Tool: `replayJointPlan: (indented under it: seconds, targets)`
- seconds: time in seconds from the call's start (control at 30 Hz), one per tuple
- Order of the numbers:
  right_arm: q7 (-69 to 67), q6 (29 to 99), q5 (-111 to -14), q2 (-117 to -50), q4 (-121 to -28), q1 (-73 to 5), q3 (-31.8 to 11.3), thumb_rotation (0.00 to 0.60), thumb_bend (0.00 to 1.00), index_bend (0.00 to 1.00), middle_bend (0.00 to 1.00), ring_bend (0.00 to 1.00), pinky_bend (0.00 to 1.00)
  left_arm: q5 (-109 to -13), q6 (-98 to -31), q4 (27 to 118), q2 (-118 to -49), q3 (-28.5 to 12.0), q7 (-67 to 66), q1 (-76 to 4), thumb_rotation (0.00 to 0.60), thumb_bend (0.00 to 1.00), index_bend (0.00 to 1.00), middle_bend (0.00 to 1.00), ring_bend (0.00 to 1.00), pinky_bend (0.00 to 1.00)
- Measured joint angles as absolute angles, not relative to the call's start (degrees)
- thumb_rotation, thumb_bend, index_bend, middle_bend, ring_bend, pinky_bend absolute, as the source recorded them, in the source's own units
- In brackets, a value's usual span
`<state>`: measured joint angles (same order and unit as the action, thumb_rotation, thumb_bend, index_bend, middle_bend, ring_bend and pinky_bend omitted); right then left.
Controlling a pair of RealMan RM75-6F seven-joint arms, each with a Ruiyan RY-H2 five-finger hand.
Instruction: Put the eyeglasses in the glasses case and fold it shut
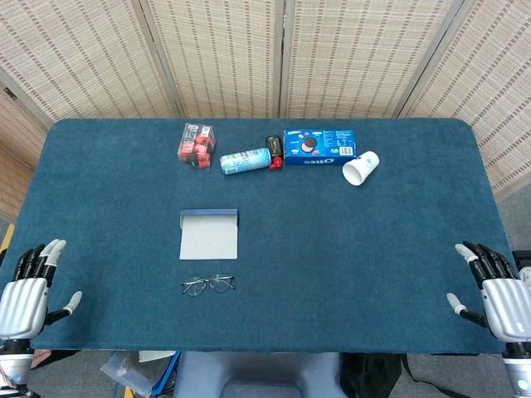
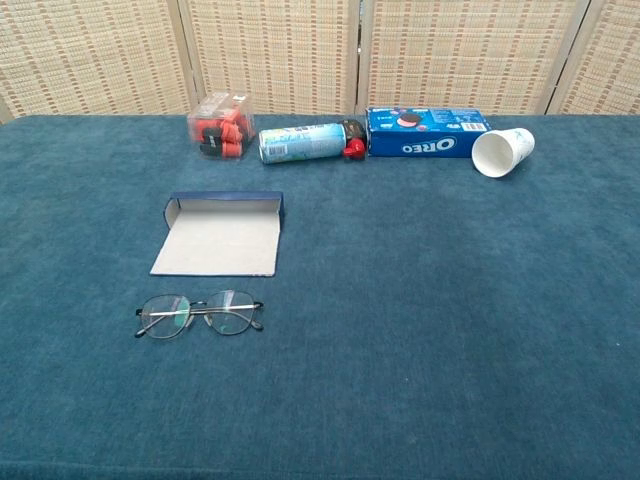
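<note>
Nothing is under way yet, by the look of it: the eyeglasses (image 2: pixel 199 315) lie on the counter (image 2: pixel 450 330) just at six o'clock of the glasses case (image 2: pixel 220 240), which lies unfolded and flat. The left hand (image 1: pixel 29 292) and right hand (image 1: pixel 495 290) rest at the near corners, fingers spread, holding nothing. I'd guess the left hand must first reach toward two o'clock and pinch the thin frame.

glasses (image 2: pixel 199 315) sit just in front of the unfolded glasses case (image 2: pixel 220 237); snacks, can, cup (image 2: pixel 502 152) lined up behind.
</note>
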<state>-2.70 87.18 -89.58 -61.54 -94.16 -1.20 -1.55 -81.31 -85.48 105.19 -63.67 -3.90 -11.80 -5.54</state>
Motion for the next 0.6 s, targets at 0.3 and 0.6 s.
replayJointPlan:
  seconds: [0.3,0.6]
  targets:
    - [-2.87,87.59,-89.53,-61.54,-94.01,-1.02,-1.58,0.600,0.25,0.10,0.11,0.07,0.11,-81.49,-85.67,105.05,-63.75,-3.84,-11.72,-5.41,0.600,0.27,0.02,0.00,0.00,0.00]
    - [-2.85,89.23,-89.79,-61.20,-94.25,-0.48,-1.93,0.600,0.25,0.10,0.11,0.07,0.11,-82.67,-86.19,104.08,-64.24,-4.30,-10.45,-5.74,0.600,0.27,0.02,0.00,0.00,0.00]
